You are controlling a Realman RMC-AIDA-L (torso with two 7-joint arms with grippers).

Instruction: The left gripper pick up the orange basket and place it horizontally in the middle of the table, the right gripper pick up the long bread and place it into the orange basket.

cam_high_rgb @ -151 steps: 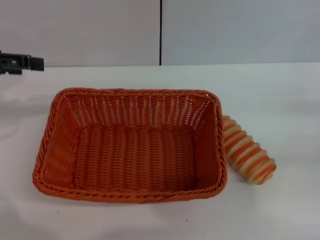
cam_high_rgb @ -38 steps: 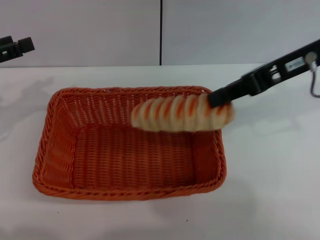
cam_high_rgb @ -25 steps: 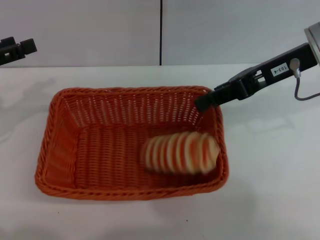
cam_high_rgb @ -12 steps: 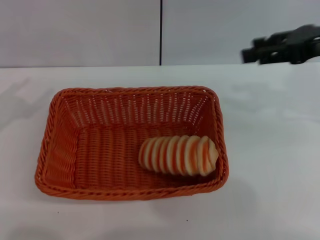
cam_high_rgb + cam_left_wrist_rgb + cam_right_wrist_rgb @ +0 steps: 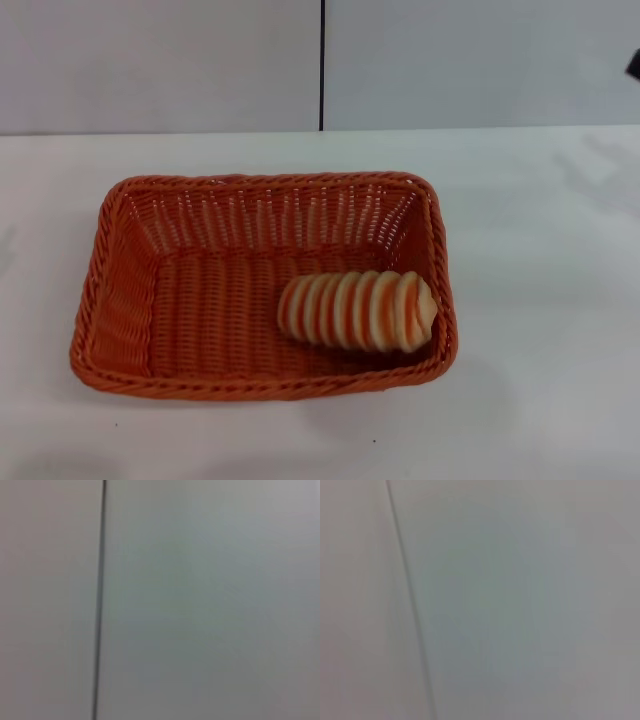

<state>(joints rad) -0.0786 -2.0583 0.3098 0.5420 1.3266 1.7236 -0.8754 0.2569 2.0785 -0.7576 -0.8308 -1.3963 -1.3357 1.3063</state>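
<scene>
Behind the plain white flat tabletop you've got a pale grey wall with one dark vertical seam at 12 o'clock. Both wrist views give you only that same blank wall and seam, nothing else.

Large rectangular orange woven wicker basket with a braided rim sits flat on the table, long side running 9 to 3 o'clock, roughly centre and a bit toward 9 o'clock in the head view. Sloping sides, upright, all four rims visible.

Oblong ridged loaf, cream with orange-brown stripes, lies inside the basket on its floor, in the corner toward 4 o'clock. Its long axis runs 9 to 3 o'clock, parallel to the near rim. The rounded end at 3 o'clock is right against the basket's side wall, possibly touching; can't confirm. Nothing grips it.

Right gripper: you only see a dark sliver at the frame edge around 2 o'clock, well apart from basket and loaf. Can't tell how far its fingers are spread, but they hold nothing.

Left gripper: not visible in any view.
</scene>
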